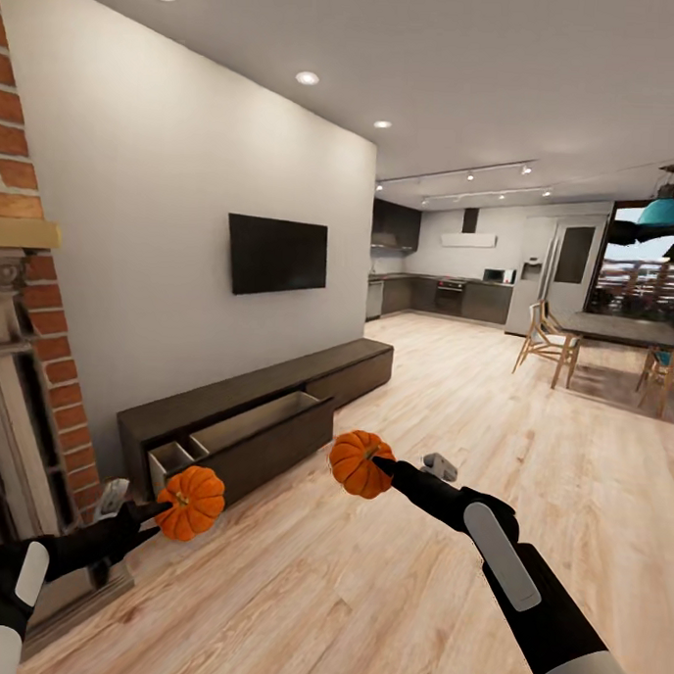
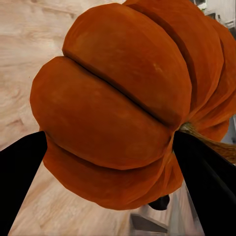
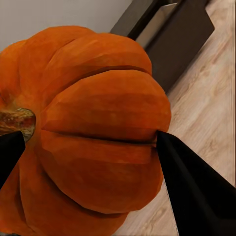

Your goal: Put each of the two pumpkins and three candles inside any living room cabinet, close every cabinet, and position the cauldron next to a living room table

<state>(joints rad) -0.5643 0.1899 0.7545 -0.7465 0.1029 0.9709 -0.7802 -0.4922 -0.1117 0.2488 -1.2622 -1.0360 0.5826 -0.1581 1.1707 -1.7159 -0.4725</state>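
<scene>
A two-armed robot holds a pumpkin in each gripper above a pale wood floor [image 1: 385,594], facing a long, low, dark brown cabinet [image 1: 355,362] set against a white wall beneath a wall-mounted television [image 1: 277,254].

The left gripper [image 1: 165,511] is clamped on the left pumpkin [image 1: 191,502], which hangs just in front of the cabinet's near end; in the left wrist view the black fingers [image 2: 19,172] press both sides of the fruit [image 2: 118,113], and its bulk blocks nearly everything behind it. The right gripper [image 1: 379,463] grips the right pumpkin [image 1: 360,464] out over the open floor, a little way off the cabinet's front. The right wrist view shows its fingers [image 3: 196,187] closed against the ribbed skin [image 3: 93,142], with a brownish stem [image 3: 17,123] partly cut off at the frame's edge.

One wide drawer [image 1: 264,427] of the cabinet stands pulled out, its pale inside showing; what appears to be a second, smaller compartment [image 1: 172,459] at the near end is partly hidden behind the left pumpkin and hard to read. A brick fireplace [image 1: 35,294] is cropped at the left edge. A kitchen [image 1: 447,293] and a dining table [image 1: 627,330] with chairs lie far behind.
</scene>
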